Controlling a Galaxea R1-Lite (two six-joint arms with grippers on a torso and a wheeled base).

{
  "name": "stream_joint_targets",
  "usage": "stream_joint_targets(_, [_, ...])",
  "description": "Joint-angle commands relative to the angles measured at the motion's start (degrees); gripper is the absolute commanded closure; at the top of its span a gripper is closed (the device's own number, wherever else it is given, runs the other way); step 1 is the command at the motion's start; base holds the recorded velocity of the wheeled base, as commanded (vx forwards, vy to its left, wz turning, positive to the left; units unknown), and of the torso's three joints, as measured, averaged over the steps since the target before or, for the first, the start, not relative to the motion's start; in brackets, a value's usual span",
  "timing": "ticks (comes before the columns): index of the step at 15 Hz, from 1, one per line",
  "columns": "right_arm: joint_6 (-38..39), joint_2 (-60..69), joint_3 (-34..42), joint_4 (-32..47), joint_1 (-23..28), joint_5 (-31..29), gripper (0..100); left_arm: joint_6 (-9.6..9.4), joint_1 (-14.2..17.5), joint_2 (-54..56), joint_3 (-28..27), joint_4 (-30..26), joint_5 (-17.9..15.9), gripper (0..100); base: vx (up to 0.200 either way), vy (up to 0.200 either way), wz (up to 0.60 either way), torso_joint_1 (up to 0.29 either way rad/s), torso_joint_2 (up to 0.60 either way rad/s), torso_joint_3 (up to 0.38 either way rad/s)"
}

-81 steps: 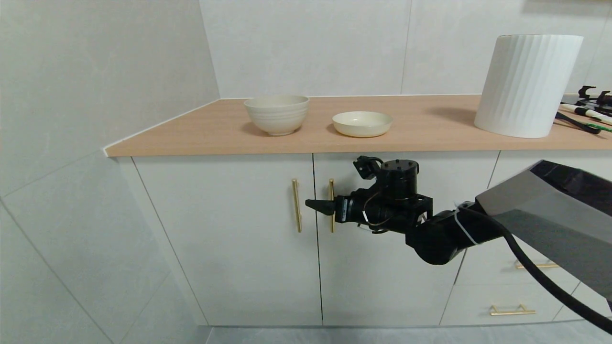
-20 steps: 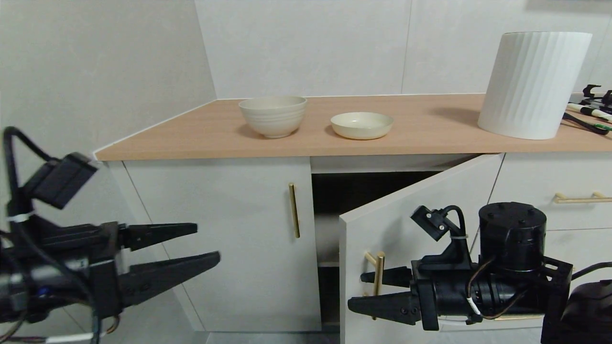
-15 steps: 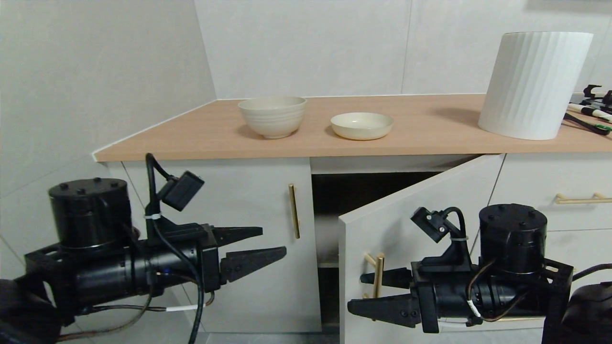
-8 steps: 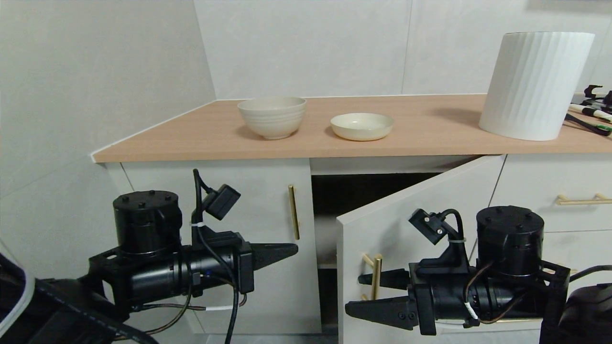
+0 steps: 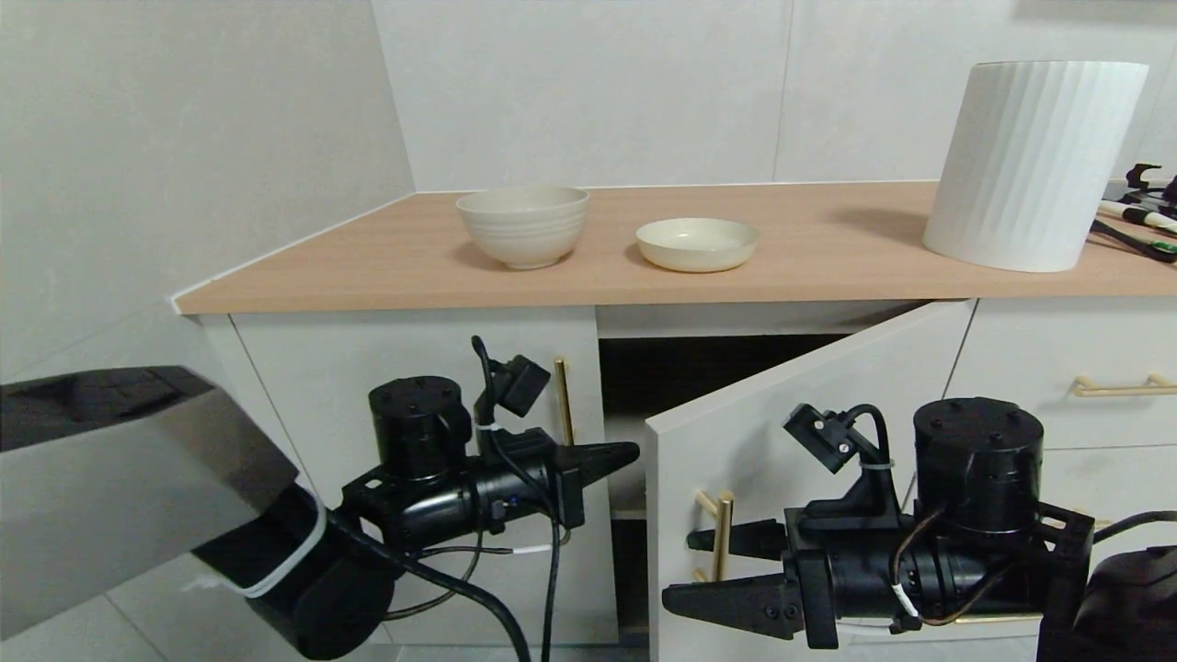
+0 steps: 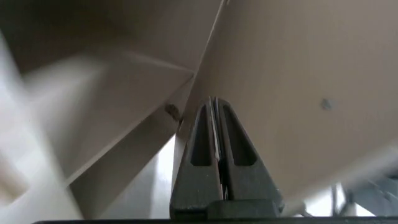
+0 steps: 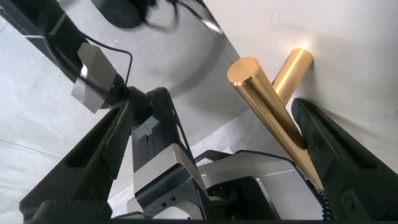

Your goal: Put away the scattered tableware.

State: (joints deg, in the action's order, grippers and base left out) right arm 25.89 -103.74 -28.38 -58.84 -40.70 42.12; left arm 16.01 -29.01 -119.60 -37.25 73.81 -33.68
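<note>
**Wooden counter above, one cupboard door ajar, both arms low at the doors**

Pale tiled walls meet at a corner behind a wooden counter [image 5: 828,248]. The tableware sits on it, untouched: a ribbed cream bowl [image 5: 522,224] towards the corner and a shallow dish [image 5: 697,244] near it on the right, the two apart. Farther right stands a tall ribbed white container [image 5: 1034,165], and at the far right edge lie some pens [image 5: 1136,219].

Below the counter the left door [image 5: 414,359] is closed, with its upright brass handle [image 5: 563,400] partly hidden behind the left arm. The right door [image 5: 809,395] stands swung out, leaving a dark opening between the two doors. Its panel reaches forward to the left of the drawer fronts [image 5: 1085,349], and part of a shelf shows inside the opening.

The left gripper [image 5: 630,450] has its fingers pressed together on nothing. Its tip lies just past the free edge of the left door, in front of the opening.

The right gripper [image 5: 678,570] is spread wide and grips nothing. The door's bar handle [image 5: 724,538] stands between its fingers, and in the right wrist view the bar lies close against one finger; whether they touch I cannot tell
</note>
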Motion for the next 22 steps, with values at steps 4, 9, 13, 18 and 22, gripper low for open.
stream_joint_targets(4, [-0.23, -0.76, 0.08, 0.13, 0.1, -0.46, 0, -0.01, -4.47, -5.2, -0.89, 4.58, 2.66, 100, 0.0, 0.0, 0.0, 0.0, 0.0, 0.0])
stream_joint_targets(9, [-2.43, 3.81, 0.34, 0.22, 2.03, -5.64, 0, -0.01, -5.44, -4.76, 0.52, 6.61, 2.75, 100, 0.0, 0.0, 0.0, 0.0, 0.0, 0.0])
stream_joint_targets(13, [-3.74, 6.18, 4.12, 0.57, 5.64, -6.79, 0, 0.08, -6.23, -5.29, 0.34, 6.61, 3.18, 100, 0.0, 0.0, 0.0, 0.0, 0.0, 0.0])
stream_joint_targets(18, [-6.73, 12.25, 10.01, 0.92, 6.25, -12.15, 0, 0.25, -6.58, -4.85, -0.1, 6.43, 3.18, 100, 0.0, 0.0, 0.0, 0.0, 0.0, 0.0])
stream_joint_targets(22, [-6.73, 20.51, 18.98, 0.92, 6.16, -12.15, 0, 0.34, -7.72, -3.44, 0.43, 5.99, 3.27, 100, 0.0, 0.0, 0.0, 0.0, 0.0, 0.0])
